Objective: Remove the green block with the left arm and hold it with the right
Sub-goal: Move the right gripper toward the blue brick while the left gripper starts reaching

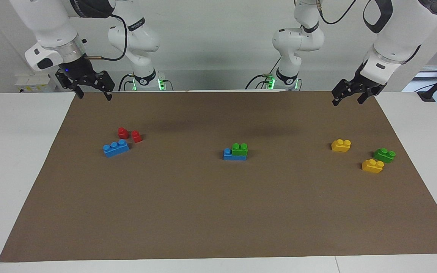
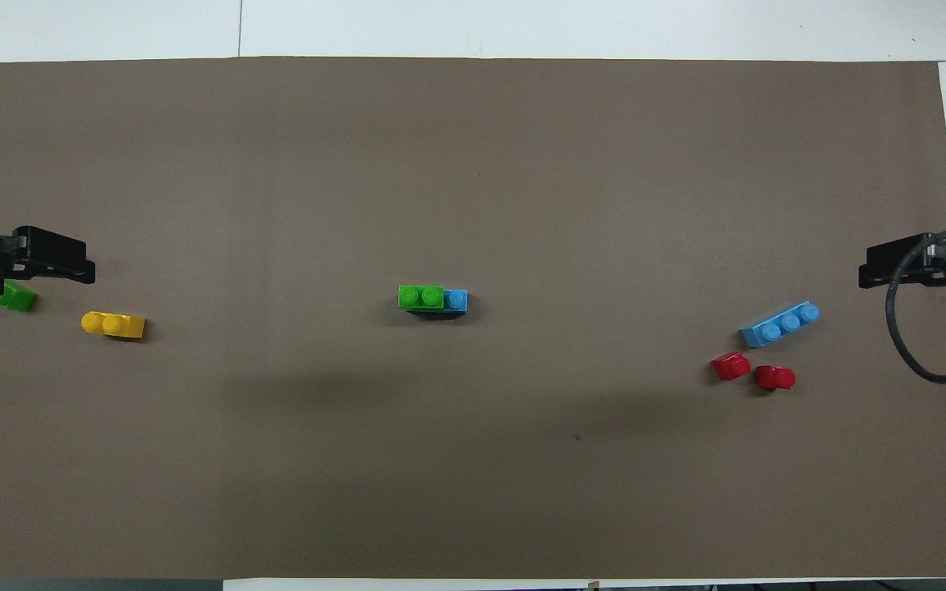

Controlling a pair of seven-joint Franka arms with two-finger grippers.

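Left end effector point(image 1: 349, 96) raised over the brown mat's point(image 1: 218, 212) edge at the left arm's end of the tabletop point(image 1: 17, 159), fingers spread, nothing held. Right end effector point(image 1: 91, 91) likewise up over the mat's edge at the right arm's end, fingers parted and empty, silver wrist band above it. Both arms waiting, well apart from the bricks.

Green block point(image 1: 239, 149) seated at mid-mat on top of a blue brick point(image 1: 228, 154), covering two of its studs, one blue stud showing at the end toward the right arm. Stack untouched.

Second green block point(image 1: 384, 155) lying loose on the mat toward the left arm's end, between two yellow bricks: one yellow brick point(image 1: 341, 145) nearer the robots, another yellow brick point(image 1: 372, 166) farther from them and just beside the green one. From overhead, that loose green block partly covered by the raised left end effector.

Toward the right arm's end, a loose three-stud blue brick point(image 1: 116, 148) lying alone, with two small red bricks point(image 1: 129, 134) just beside it, nearer the robots, both standing upright.

No containers on the tabletop; bricks resting directly on the mat.
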